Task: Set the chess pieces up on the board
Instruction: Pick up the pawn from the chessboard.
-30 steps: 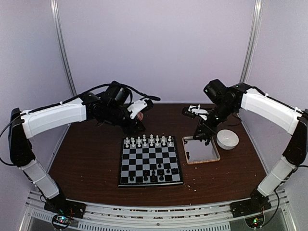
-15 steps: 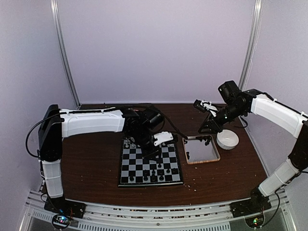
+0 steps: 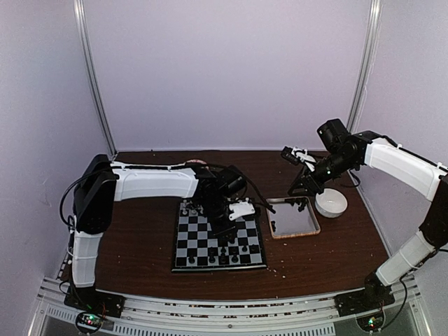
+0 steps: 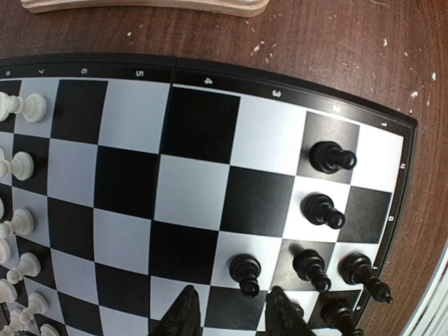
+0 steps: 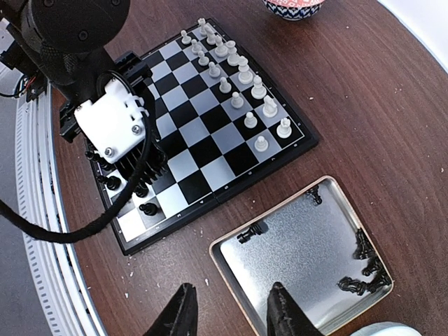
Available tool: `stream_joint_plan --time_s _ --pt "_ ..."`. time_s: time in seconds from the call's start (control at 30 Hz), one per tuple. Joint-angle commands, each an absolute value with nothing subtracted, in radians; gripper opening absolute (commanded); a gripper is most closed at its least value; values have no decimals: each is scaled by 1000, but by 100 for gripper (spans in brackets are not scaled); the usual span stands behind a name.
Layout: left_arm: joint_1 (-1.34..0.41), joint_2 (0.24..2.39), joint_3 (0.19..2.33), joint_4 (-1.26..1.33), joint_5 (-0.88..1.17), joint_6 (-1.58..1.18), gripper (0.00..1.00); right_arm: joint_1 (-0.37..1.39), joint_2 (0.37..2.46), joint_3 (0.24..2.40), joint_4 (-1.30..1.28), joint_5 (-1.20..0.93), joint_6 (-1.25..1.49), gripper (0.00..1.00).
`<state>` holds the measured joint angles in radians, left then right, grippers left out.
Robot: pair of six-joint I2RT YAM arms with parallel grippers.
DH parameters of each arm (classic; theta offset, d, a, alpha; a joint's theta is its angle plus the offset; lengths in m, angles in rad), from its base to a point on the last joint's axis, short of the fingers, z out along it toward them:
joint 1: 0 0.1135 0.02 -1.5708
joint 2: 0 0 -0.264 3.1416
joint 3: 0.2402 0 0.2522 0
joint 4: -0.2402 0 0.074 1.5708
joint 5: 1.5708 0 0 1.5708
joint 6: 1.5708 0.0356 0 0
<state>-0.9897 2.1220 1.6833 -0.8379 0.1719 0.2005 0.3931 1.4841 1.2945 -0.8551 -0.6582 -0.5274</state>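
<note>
The board (image 3: 203,242) lies at the table's centre. White pieces (image 3: 192,207) line its far rows, partly hidden by my left arm; they also show in the right wrist view (image 5: 241,73). Several black pieces (image 3: 224,250) stand near its front edge. My left gripper (image 3: 227,225) hangs over the board, open and empty. In the left wrist view (image 4: 234,311) a black pawn (image 4: 245,273) stands just past its fingertips. More black pieces (image 5: 364,269) lie in the metal tray (image 3: 274,227). My right gripper (image 3: 299,187) is open and empty above the tray's far end, also seen in the right wrist view (image 5: 231,311).
A white bowl (image 3: 330,203) stands right of the tray. A blue-patterned bowl (image 5: 292,7) sits beyond the board's far side. Pale crumbs (image 5: 208,282) lie on the brown table between board and tray. The tray's wooden rim (image 4: 140,5) runs close beside the board.
My left arm has swung from behind the board to over its middle. My right gripper has stayed above the tray and shifted only slightly.
</note>
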Motion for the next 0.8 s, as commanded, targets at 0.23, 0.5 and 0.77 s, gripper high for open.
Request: stream_joint_plan --time_s 0.23,0.5,0.77 --pt "-996 2166 1729 -827 197 219 24 394 1489 1289 -849 -678 -535 35" --pt "-996 2162 1736 -828 220 222 2 394 1502 1290 -852 -679 -537 34" --pt "-996 2059 1684 -859 171 216 0 394 1515 1290 -854 -672 -538 34"
